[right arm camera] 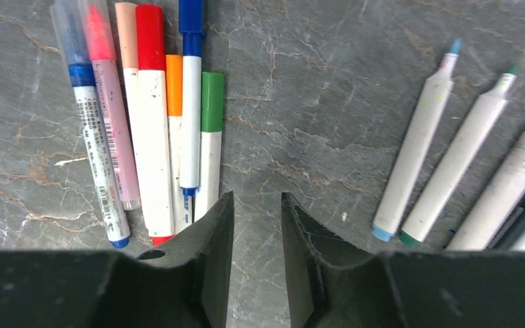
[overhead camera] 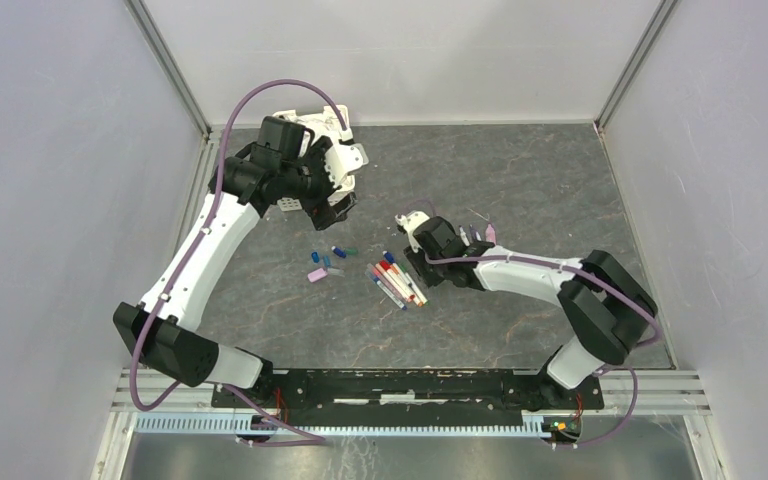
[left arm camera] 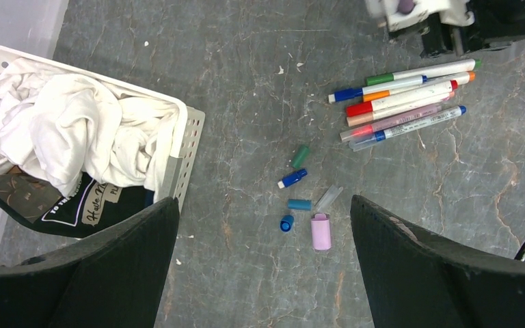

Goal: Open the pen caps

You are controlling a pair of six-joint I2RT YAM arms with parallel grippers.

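Loose caps mid-table; R gripper beside pens

table top is presenting as matt, veined stone-look grey, scuffed. pen caps are showing smooth plastic. basket is showing slotted white plastic, holding crumpled cloth.

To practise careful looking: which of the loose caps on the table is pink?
The pink cap, wider than all the others, lying beside a small blue cap; the rest are blue, green or clear.
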